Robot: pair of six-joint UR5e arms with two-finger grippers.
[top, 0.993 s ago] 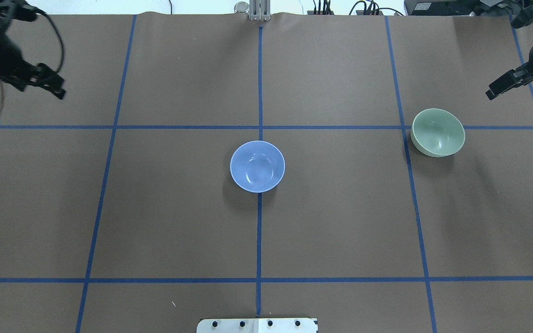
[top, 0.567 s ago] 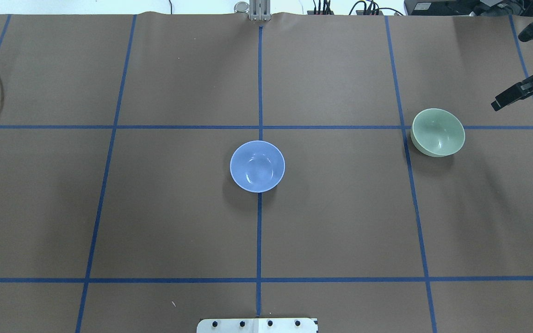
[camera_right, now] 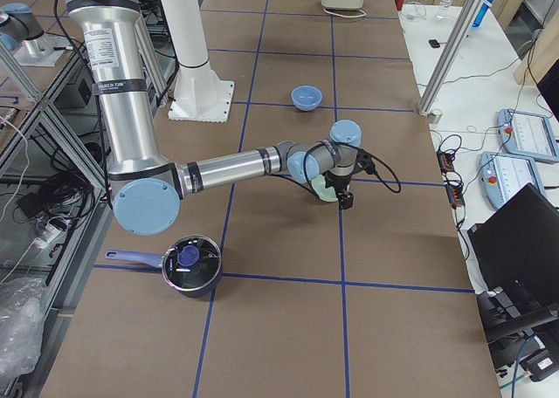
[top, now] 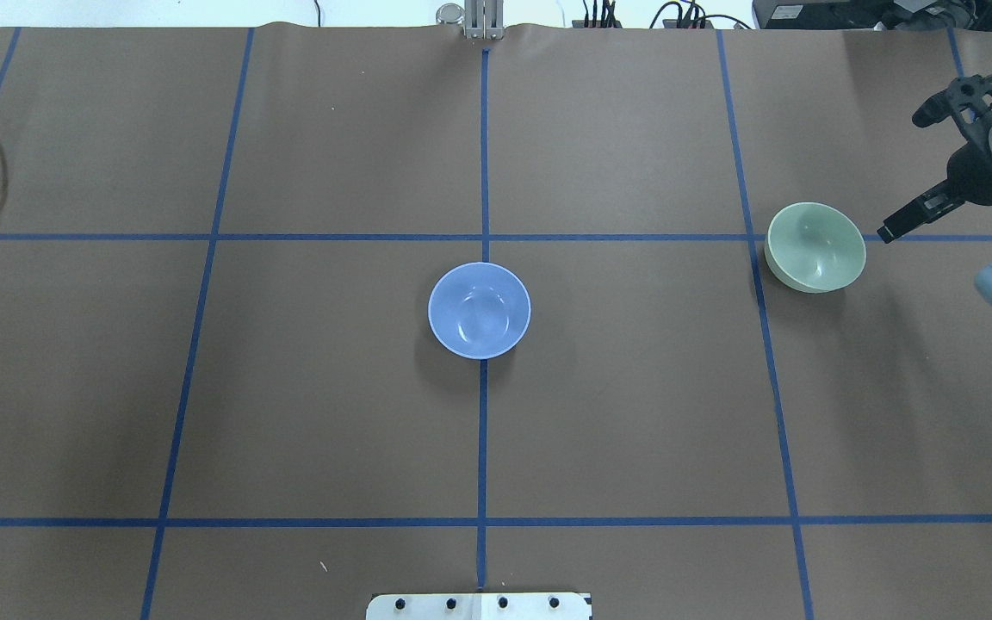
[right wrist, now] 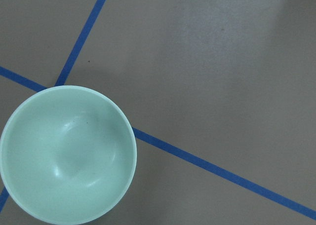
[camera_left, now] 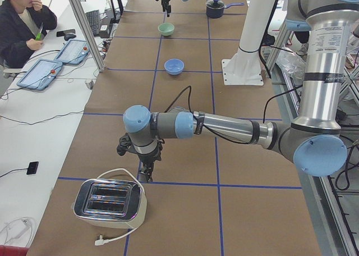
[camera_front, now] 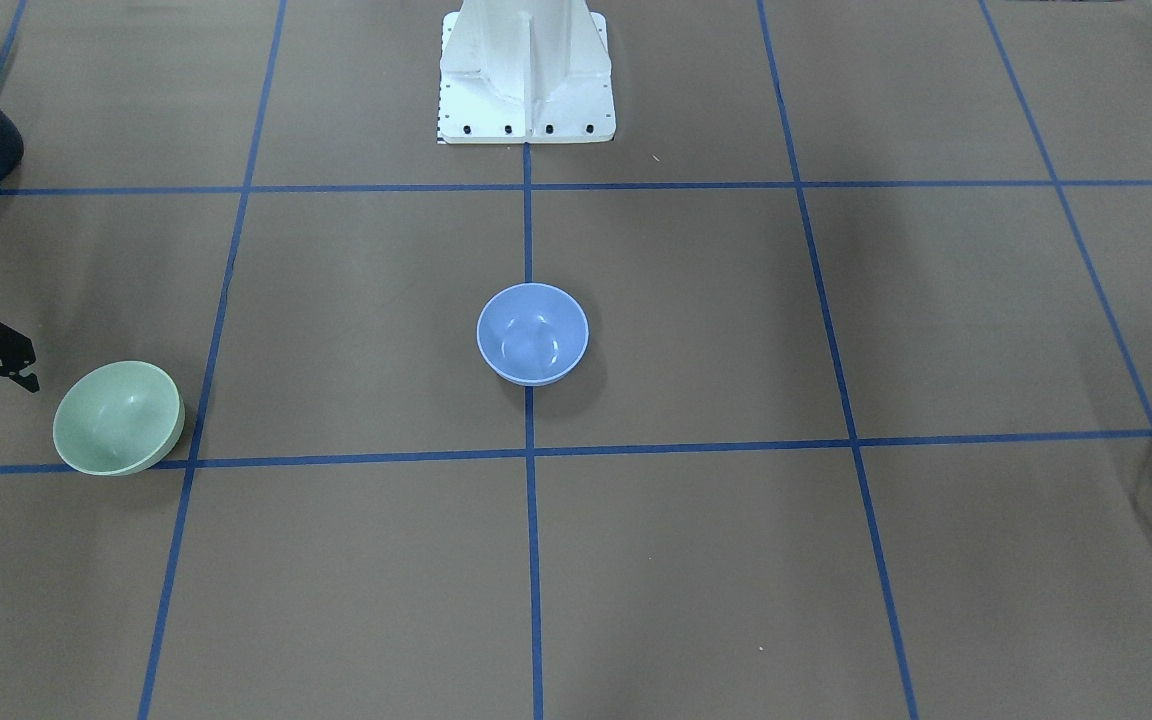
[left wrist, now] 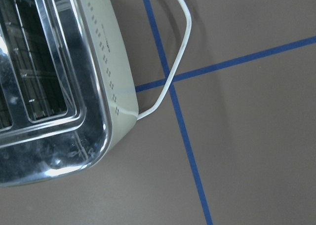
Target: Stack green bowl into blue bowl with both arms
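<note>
Having neared the green bowl point(top: 815, 247), the right fingers point(top: 896, 227) hover beside it, spread unclear.

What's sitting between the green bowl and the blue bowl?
Between the green bowl and blue bowl, only bare brown table and one blue tape line, overhead view.

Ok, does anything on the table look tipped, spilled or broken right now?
Nothing stands out. The green bowl and the blue bowl both sit upright, empty and whole, well apart on the table.
</note>
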